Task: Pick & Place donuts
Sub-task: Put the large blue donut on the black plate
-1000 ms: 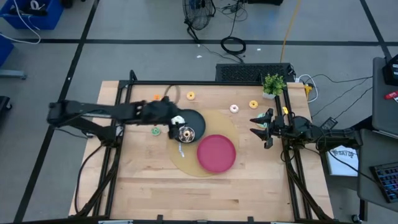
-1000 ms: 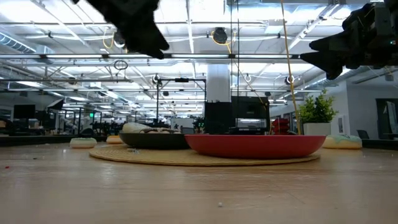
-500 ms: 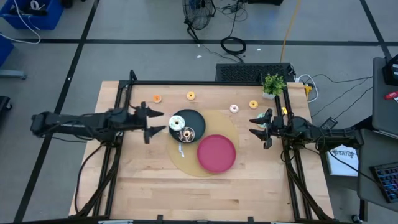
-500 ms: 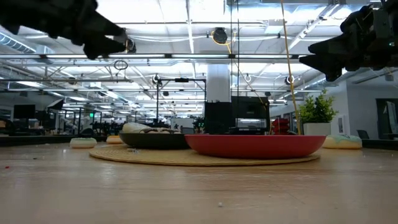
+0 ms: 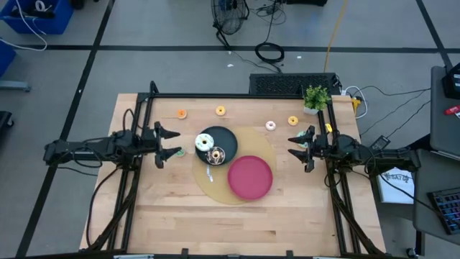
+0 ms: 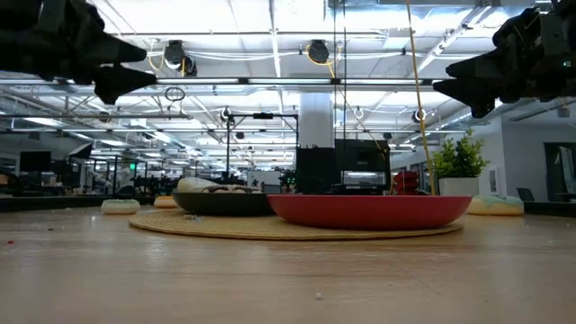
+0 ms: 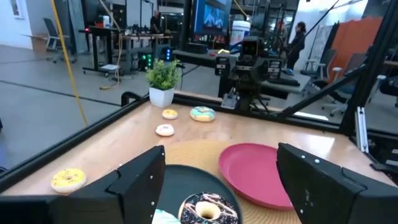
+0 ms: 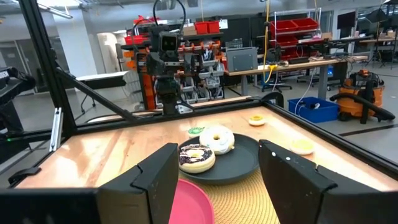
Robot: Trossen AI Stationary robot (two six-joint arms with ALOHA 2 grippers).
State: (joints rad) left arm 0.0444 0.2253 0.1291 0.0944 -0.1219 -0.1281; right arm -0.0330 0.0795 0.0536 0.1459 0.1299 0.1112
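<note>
With two donuts (image 5: 209,146) already on the black plate (image 5: 228,137), the left pincer (image 5: 167,142) hangs wide and empty just left of it, the left arm having drawn back from that plate.

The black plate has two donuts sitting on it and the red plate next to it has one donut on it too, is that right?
Not quite. The red plate holds no donut, as the high view shows. The black plate does hold two: a white donut and a brown sprinkled donut.
</note>
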